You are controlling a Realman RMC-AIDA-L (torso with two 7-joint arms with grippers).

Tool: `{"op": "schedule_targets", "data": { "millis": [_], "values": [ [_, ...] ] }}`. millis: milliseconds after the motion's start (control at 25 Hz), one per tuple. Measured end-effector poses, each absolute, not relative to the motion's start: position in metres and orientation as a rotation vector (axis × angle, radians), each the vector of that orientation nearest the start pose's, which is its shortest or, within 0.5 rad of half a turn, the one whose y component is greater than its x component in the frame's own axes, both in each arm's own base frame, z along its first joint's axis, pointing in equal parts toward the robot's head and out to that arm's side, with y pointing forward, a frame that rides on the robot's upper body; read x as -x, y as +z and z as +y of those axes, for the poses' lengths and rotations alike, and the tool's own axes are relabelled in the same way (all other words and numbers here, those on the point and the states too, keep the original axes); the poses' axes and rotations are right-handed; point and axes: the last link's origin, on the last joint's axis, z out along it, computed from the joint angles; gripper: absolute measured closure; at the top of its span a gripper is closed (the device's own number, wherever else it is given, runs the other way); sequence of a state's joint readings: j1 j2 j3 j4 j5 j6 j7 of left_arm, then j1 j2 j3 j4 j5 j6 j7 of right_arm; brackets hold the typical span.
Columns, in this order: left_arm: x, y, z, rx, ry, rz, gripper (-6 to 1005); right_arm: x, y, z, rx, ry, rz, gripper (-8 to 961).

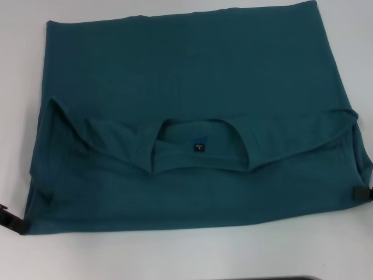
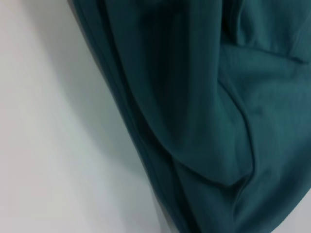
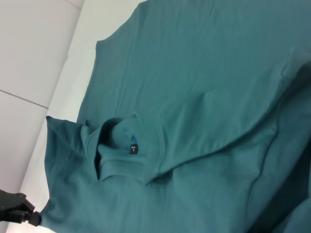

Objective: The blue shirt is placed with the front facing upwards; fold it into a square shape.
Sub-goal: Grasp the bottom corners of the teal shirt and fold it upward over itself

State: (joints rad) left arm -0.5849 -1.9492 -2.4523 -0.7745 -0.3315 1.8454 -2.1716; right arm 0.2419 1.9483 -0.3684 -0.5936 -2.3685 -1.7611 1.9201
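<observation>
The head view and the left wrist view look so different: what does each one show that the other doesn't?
Only the head view shows the whole blue shirt, its collar, the black neck label, and both grippers at the near corners: left gripper, right gripper. Only the left wrist view shows bunched folds along the shirt's edge up close. Both show teal cloth on the white table.

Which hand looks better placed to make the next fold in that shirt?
Neither clearly, as far as I can judge. The left hand sits at the shirt's near left corner, the right hand at its right edge, a little farther away. A fold across this width would probably need both.
</observation>
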Motion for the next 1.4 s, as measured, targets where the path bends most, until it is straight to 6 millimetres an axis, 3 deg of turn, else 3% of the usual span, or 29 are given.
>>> {"op": "schedule_targets", "data": {
  "millis": [520,840,1120,1400],
  "values": [
    [0.34,0.061,0.265,2.629,0.411,-1.781,969,-0.396,0.051,0.174,2.213,0.614,1.9,923],
    [0.341,0.064,0.26,2.656,0.291,-1.766,968,-0.396,0.051,0.172,2.214,0.626,1.897,922],
    [0.326,0.072,0.273,2.717,0.022,-1.647,969,-0.392,0.062,0.187,2.196,0.702,1.832,922],
    [0.309,0.094,0.303,2.646,-0.225,-1.47,969,-0.375,0.07,0.226,2.24,0.745,1.746,923]
  ]
}}
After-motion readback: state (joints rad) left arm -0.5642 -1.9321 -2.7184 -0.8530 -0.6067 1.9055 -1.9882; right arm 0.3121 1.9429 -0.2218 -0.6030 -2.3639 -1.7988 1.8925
